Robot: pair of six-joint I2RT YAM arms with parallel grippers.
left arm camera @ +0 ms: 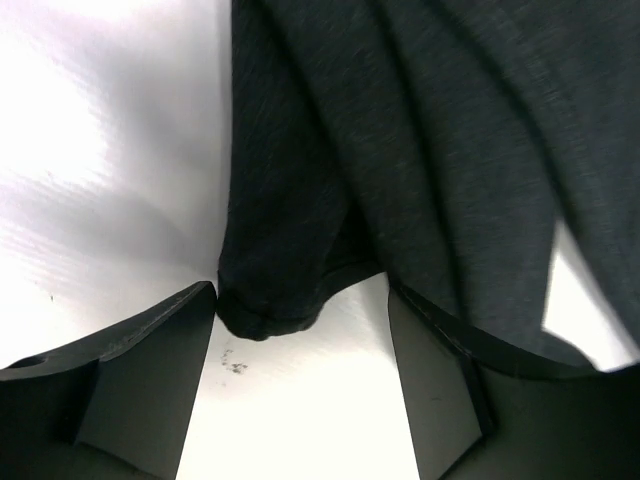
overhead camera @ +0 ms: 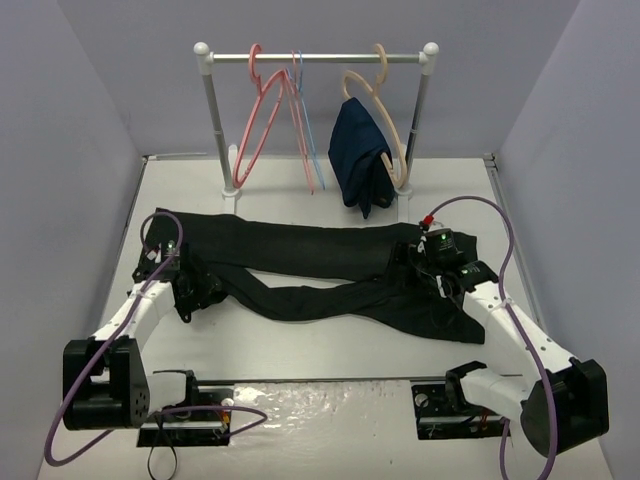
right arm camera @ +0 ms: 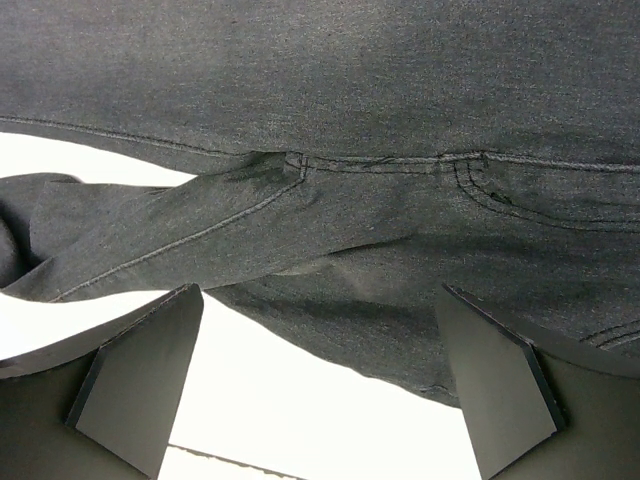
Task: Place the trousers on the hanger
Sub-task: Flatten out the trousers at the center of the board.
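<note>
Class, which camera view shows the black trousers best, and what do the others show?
Top external: the trousers lie full length on the table, both legs visible. The left wrist view shows only a leg hem; the right wrist view only stitched seams.

Ahead of me, at the far end of the white table (overhead camera: pixel 330 345), stands a small rack: a metal rail (overhead camera: pixel 330 58) carried on two posts with white knobs on top. Near the rail's middle I see a thin blue hanger (overhead camera: pixel 305 130) hooked on and hanging slanted. Toward the right post hangs a thicker tan hanger (overhead camera: pixel 390 110), and a navy garment (overhead camera: pixel 358 150) is draped through it, its lower end close to the tabletop beside the post's foot. Plain grey walls close the table in on three sides. Along my near edge, the surface is glossy and wrinkled.
</note>
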